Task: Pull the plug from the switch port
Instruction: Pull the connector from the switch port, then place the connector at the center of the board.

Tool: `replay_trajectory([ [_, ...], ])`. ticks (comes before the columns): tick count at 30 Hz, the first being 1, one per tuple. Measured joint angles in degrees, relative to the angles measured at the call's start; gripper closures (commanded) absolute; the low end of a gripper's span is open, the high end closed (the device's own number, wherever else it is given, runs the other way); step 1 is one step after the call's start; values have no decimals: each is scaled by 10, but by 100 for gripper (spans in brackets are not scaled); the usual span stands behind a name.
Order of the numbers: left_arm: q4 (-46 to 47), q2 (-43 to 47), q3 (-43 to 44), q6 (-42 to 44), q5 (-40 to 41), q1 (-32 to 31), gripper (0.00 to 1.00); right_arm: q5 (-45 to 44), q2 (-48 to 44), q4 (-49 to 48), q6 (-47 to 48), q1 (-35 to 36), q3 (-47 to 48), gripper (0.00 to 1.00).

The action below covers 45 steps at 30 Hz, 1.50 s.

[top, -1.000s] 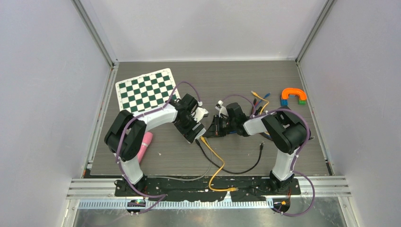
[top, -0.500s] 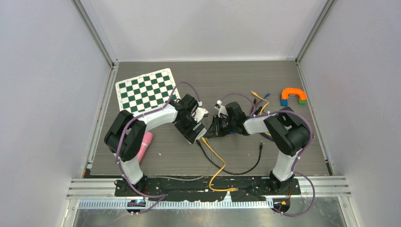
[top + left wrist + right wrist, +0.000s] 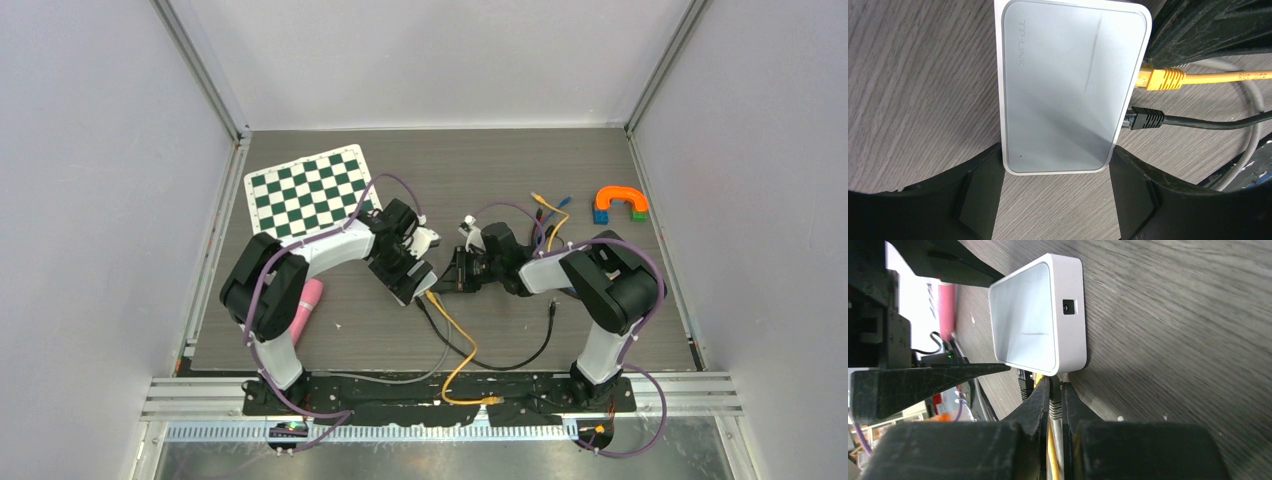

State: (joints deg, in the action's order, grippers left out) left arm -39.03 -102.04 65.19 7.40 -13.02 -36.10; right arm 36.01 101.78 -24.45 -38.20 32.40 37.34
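The right gripper (image 3: 1054, 386) is almost closed, pinching the grey plug (image 3: 1054, 407) where it meets the port side of the switch (image 3: 1033, 315). The left gripper (image 3: 1053, 197) clamps the switch's opposite end, a finger on each side. The plug is probably light and stiff, its latch liable to snag, so grip the boot close to the switch. It sits beside the yellow plug (image 3: 1160, 79) and black plug (image 3: 1145, 119)

Switch (image 3: 1063, 85) ports — crowded by cables (image 3: 1208, 77).
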Motion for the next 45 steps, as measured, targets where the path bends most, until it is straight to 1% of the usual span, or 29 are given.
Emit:
replay_trajectory([
  [3,-1,0,0,-5,-6,2,67,8,-2,-62,-40,-4,-36,95],
  [6,-1,1,-1,-15,10,12,67,19,-2,-68,-67,-8,-61,95],
  [8,-1,2,-1,-20,19,23,67,14,-7,-47,-65,-7,-55,95],
  [11,-2,2,-2,-24,27,30,67,-5,-23,6,-36,-6,-40,95],
  [16,-1,3,-4,-22,27,30,66,-17,-46,49,-6,-6,-38,95],
  [19,2,10,-11,-13,25,26,66,-40,-67,82,13,-6,-36,95],
  [24,-1,28,-27,-7,24,7,66,-128,-130,169,51,-6,-16,95],
  [32,-3,52,-34,-3,24,-2,66,-330,-334,292,120,-14,39,95],
  [36,-3,57,-34,-2,27,0,67,-387,-420,348,146,-36,49,95],
  [41,-4,59,-36,2,33,0,67,-455,-504,401,176,-78,59,95],
  [45,-4,59,-37,4,37,0,67,-494,-551,429,193,-104,80,95],
])
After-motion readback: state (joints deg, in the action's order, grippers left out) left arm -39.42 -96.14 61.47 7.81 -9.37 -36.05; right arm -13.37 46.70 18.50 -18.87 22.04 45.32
